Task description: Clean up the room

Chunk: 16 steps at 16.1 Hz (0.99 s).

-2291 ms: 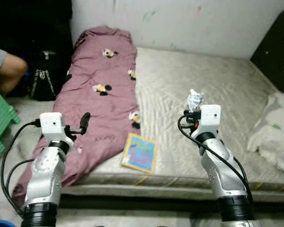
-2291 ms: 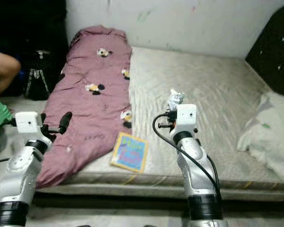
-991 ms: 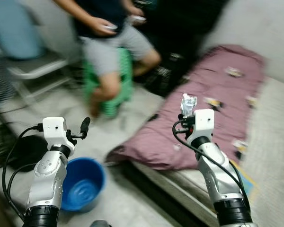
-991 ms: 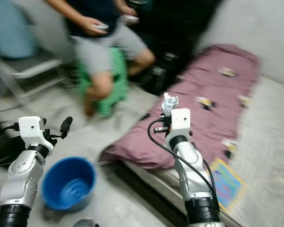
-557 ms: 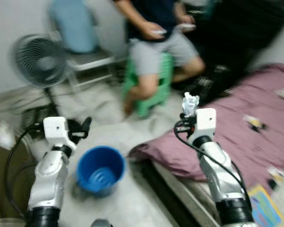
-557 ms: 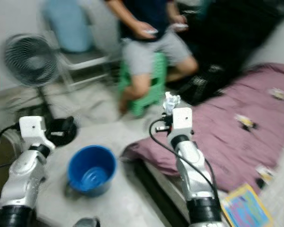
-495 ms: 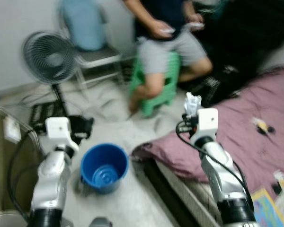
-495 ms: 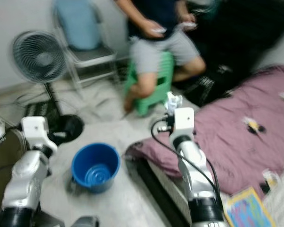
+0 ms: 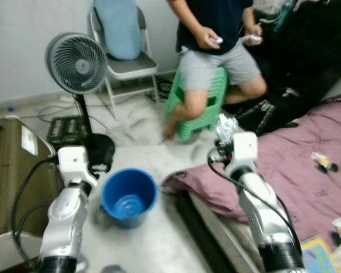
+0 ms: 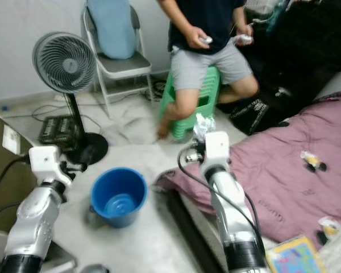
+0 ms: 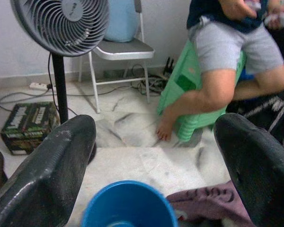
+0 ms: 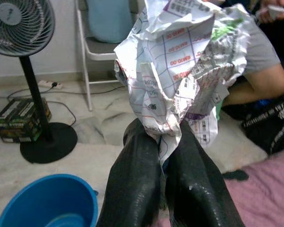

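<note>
My right gripper (image 12: pixel 164 142) is shut on a crumpled ball of printed paper (image 12: pixel 177 61), held upright at chest height above the edge of the bed. A blue plastic bucket (image 9: pixel 129 196) stands on the floor between my two arms, down and to the left of the paper (image 9: pixel 226 125). My left gripper (image 11: pixel 154 127) is open with nothing between its fingers, raised above the floor left of the bucket (image 11: pixel 128 205). The bucket looks empty inside.
A person sits on a green stool (image 9: pixel 202 108) straight ahead, holding controllers. A standing fan (image 9: pixel 77 62) and a chair (image 9: pixel 122 51) with a blue pillow are at the back left. A brown case (image 9: pixel 11 170) is at the left. The bed with a purple blanket (image 9: pixel 307 170) lies on the right.
The camera has swung left from the bed toward the floor, bringing the bucket, fan and person into view. My right gripper still holds the paper; the left stays open.
</note>
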Motion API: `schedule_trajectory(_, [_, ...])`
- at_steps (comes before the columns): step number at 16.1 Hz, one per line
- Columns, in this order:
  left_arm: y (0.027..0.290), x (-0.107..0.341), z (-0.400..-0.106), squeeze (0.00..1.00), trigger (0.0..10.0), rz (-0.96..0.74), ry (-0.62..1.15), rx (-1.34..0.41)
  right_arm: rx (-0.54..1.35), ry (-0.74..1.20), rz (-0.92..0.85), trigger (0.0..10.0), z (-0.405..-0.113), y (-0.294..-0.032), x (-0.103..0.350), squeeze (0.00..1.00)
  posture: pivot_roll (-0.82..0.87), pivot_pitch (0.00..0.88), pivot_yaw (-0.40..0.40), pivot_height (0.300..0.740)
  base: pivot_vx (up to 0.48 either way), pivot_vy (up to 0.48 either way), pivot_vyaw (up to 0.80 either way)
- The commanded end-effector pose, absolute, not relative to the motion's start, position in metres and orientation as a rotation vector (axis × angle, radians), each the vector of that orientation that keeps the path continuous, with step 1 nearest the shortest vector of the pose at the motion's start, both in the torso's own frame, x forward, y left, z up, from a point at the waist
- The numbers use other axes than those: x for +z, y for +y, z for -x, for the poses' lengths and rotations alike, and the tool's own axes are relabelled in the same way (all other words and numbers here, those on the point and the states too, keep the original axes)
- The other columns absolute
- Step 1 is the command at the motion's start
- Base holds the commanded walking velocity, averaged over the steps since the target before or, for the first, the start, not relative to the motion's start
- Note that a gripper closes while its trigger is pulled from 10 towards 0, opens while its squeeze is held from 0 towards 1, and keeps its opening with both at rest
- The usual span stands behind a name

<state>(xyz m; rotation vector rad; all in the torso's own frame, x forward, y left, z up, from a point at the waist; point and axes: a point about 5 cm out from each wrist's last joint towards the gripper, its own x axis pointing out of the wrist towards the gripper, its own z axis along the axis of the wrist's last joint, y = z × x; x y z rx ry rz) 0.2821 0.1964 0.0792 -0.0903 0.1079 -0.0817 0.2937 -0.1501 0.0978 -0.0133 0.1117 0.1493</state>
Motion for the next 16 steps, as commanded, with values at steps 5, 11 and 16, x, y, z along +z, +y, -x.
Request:
schedule_trajectory(5, [0.170,0.081,-0.309,0.00,10.0,0.041,0.154,-0.281,-0.035,0.071,0.019,10.0,-0.283,-0.171,0.101,0.00,-0.18,0.000,0.049,0.740,0.000,0.000,0.00])
schedule_trajectory(11, [0.176,0.083,-0.299,0.00,10.0,0.061,0.119,-0.265,0.097,0.108,0.019,10.0,-0.275,-0.147,0.093,0.00,-0.11,0.000,-0.026,0.740,0.000,0.000,0.27])
schedule_trajectory(16, [0.187,0.074,-0.287,0.00,10.0,0.081,0.141,-0.209,0.083,0.110,0.019,10.0,-0.284,-0.154,0.096,0.00,-0.09,0.000,-0.043,0.740,0.000,0.000,0.80])
